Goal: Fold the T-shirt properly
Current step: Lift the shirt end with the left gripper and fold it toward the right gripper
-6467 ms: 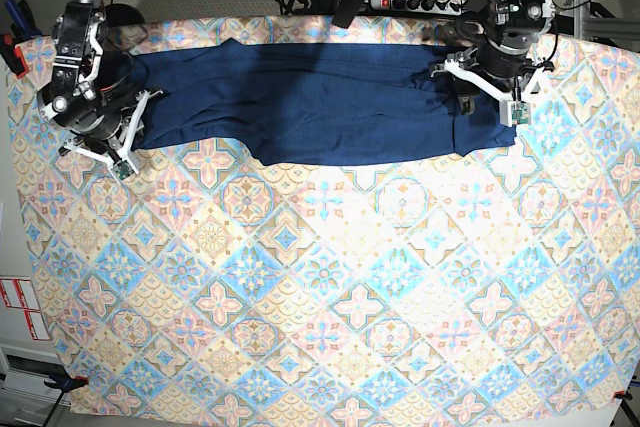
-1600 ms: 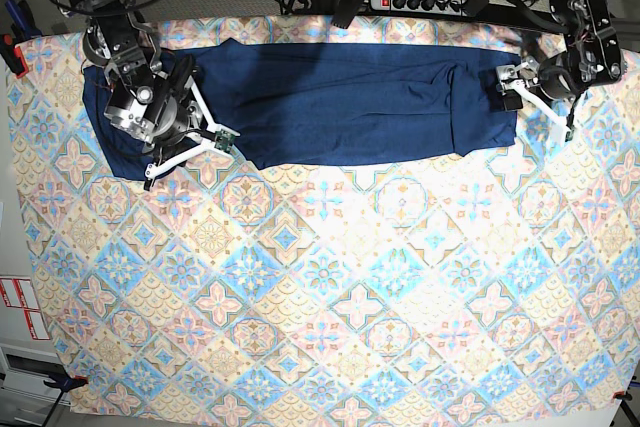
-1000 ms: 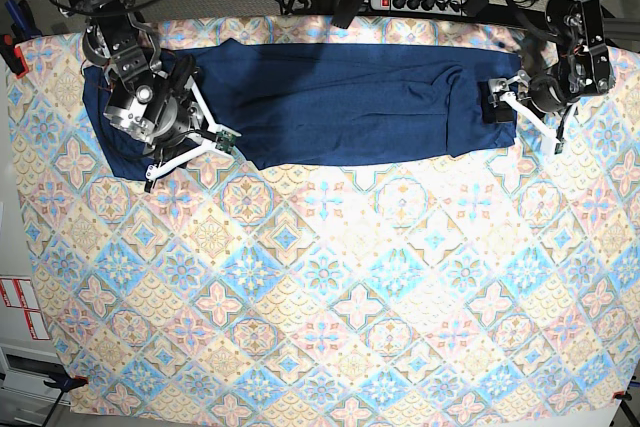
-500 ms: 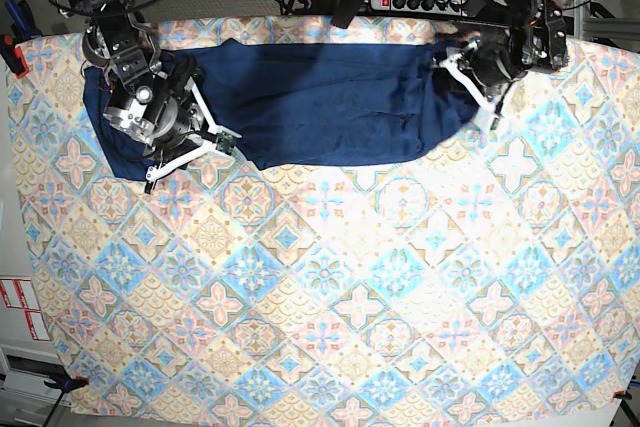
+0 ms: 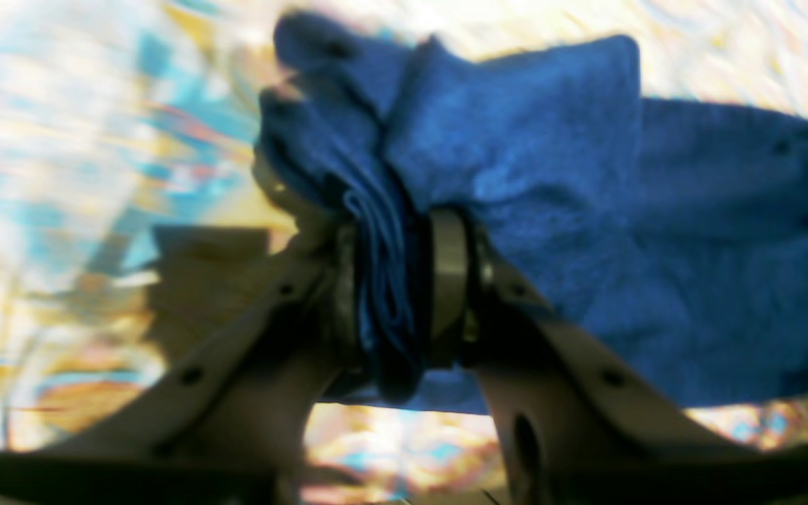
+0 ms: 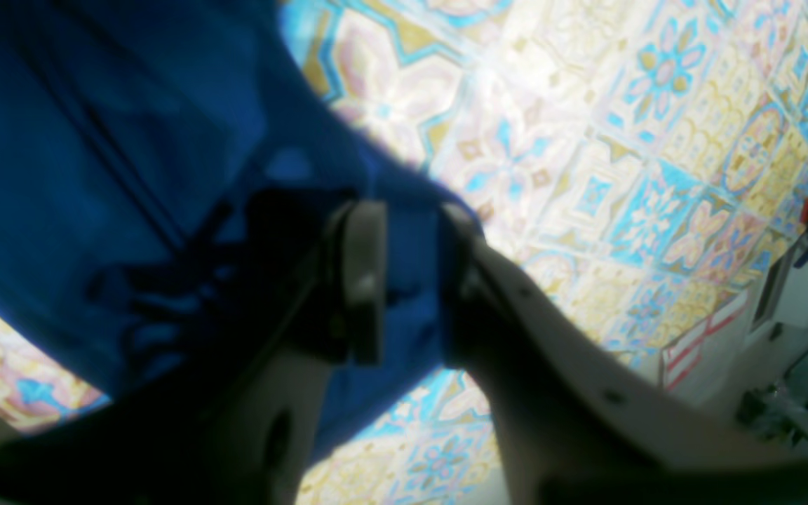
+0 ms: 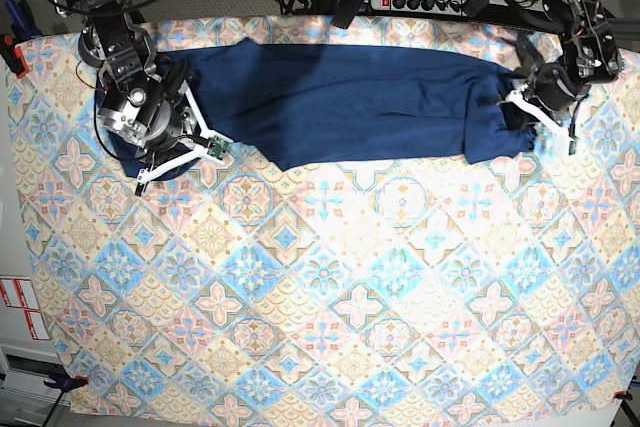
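Pinching bunched shirt point(image 5: 516, 175) fabric, the left claw point(image 5: 404, 280) grips tight.
Overhead shows the shirt stretched across the tablecloth point(image 7: 330, 297); the right claw point(image 6: 404, 280) straddles a fold, grip uncertain.

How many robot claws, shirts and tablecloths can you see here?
Robot claws: 2, the left claw and the right claw
Shirts: 1, the dark blue T-shirt
Tablecloths: 1, the pastel tiled tablecloth
Total: 4
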### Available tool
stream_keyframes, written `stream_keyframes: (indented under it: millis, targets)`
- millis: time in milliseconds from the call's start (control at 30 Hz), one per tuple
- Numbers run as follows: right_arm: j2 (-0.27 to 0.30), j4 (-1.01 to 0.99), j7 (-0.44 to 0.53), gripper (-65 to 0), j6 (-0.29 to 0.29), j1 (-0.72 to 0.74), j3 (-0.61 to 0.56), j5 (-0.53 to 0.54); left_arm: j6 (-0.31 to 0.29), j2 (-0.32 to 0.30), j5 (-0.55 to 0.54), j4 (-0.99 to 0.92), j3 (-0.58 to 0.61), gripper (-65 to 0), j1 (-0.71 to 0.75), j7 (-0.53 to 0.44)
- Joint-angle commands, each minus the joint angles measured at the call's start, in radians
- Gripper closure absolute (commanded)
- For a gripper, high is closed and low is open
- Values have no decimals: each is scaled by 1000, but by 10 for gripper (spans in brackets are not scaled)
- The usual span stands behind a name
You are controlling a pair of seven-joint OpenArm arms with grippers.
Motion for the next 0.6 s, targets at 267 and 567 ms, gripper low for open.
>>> stream_keyframes:
  millis: [267, 567]
  targets:
    - [13, 36, 3, -127, -5, 10, 9, 0, -6, -6, -21, 56, -78, -104, -25, -8]
    - [16, 36, 3, -127, -5, 8, 35, 0, 0, 144, -13, 265, 128, -101, 42, 36]
